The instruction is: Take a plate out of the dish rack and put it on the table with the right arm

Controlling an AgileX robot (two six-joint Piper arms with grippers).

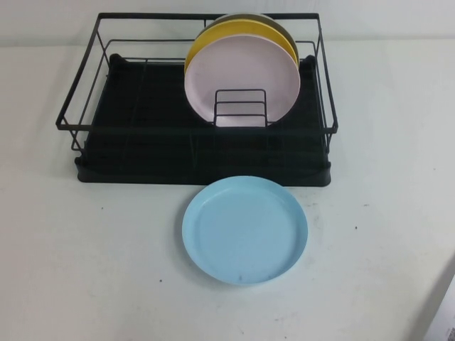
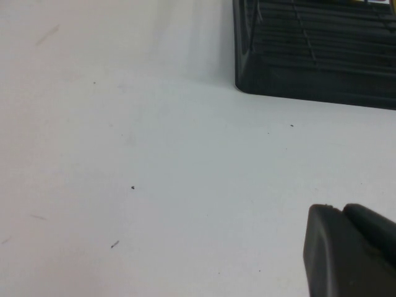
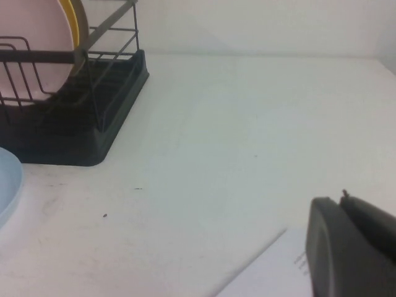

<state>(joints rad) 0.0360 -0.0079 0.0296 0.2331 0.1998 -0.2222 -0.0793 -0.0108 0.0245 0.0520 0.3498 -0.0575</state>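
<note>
Checking progress: you are looking at a task that reads as essentially done.
Plate: the blue plate [image 1: 245, 230] lies flat on the tabletop [image 1: 85, 263], just in front of the rack [image 1: 142, 135], with nothing gripping it; its rim also shows at the edge of the right wrist view [image 3: 7, 185].
Rack: a pink plate [image 1: 242, 74] and a yellow plate [image 1: 213, 35] stand upright in the dividers, with one more rim behind them.
Right end effector: you see only a dark part of it [image 3: 349, 247] in its own wrist view, above the tabletop well to the side of the rack; it carries nothing, and its jaws are shut.
Left end effector: a dark part [image 2: 349, 250] shows in its wrist view, above bare tabletop near the rack's corner; its jaws are shut too.
Paper: a white sheet [image 3: 272, 272] lies near the right end effector.
Left to do: judged from this, nothing beyond parking the arm.
</note>
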